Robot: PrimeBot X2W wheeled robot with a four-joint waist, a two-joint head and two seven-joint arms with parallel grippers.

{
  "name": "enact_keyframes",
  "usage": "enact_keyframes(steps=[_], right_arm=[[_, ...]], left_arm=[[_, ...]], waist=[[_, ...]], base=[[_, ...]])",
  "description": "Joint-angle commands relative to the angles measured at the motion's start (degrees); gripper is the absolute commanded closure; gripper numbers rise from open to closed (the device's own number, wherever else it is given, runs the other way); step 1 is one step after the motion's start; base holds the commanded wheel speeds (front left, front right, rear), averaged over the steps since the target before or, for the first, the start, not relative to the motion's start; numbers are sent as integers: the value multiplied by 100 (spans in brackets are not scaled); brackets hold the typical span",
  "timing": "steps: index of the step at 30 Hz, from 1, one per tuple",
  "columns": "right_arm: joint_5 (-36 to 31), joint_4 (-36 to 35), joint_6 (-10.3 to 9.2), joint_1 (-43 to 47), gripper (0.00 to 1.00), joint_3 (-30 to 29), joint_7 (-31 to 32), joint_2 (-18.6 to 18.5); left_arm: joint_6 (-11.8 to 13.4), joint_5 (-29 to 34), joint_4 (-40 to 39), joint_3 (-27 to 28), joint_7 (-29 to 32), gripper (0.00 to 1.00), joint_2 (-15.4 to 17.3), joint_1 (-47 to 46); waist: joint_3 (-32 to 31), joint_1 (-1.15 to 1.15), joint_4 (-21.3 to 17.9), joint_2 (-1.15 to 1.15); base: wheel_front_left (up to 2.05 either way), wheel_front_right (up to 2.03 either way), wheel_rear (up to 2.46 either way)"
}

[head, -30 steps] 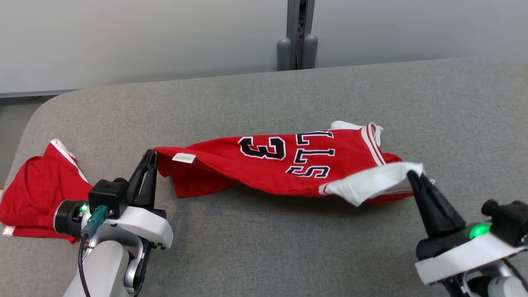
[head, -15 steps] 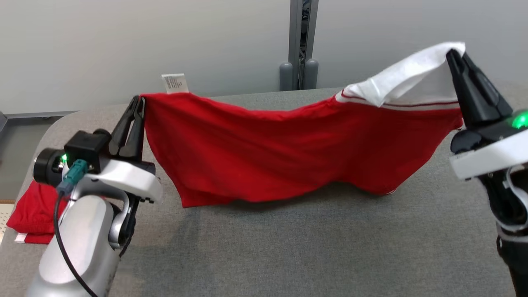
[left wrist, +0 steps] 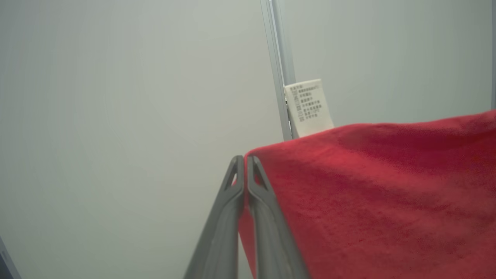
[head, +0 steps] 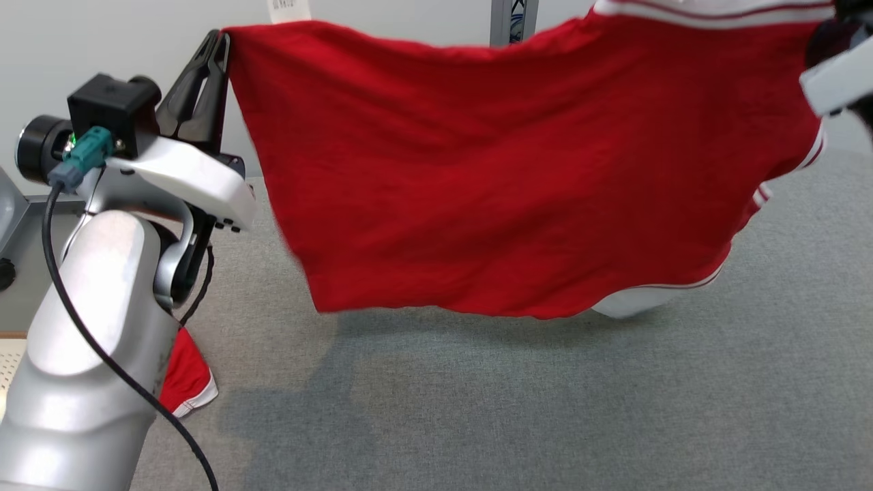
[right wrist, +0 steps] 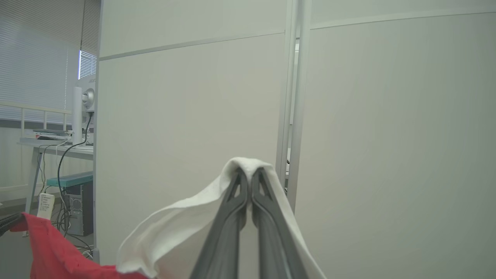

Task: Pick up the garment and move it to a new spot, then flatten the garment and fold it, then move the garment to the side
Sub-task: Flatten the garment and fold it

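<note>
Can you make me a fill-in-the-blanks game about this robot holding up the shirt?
The shirt is mostly ____.
The left gripper has its jaws shut on the corner by the little white ____.
The right gripper pinches the shirt's ____ part.
The table underneath is ____.
Missing words: red, tag, white, gray.

Counter (head: 545, 409): grey, cloth-covered, spans the lower head view.
Second red cloth (head: 187, 382): white-trimmed, lies on the counter at lower left, partly hidden.
Partition wall (right wrist: 186, 116): pale, plain, stands behind; metal post (right wrist: 293, 97) upright at its seam.
Desk (right wrist: 58, 149): far left in right wrist view, carries a monitor (right wrist: 84, 104); computer tower (right wrist: 77, 217) beneath, blinds (right wrist: 35, 58) behind.
</note>
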Motion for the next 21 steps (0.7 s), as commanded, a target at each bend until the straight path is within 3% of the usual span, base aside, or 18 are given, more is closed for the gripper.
enact_keyframes(steps=[1,13,21], right_arm=[[17,133,-1,-163,100,65,-38,-63],[232,982,-2,-903,100,468,-245,-172],[304,1230,-2,-1469,100,736,-88,-248]], left_arm=[[-30,-48,48,0,52,100,-1,-125],[57,-130,242,9,64,100,-23,-307],[37,-209,166,57,49,100,-29,-658]], waist=[[-4,0,13,0],[44,0,34,0],[750,0,11,0]], base=[[0,0,0],[0,0,0],[0,0,0]])
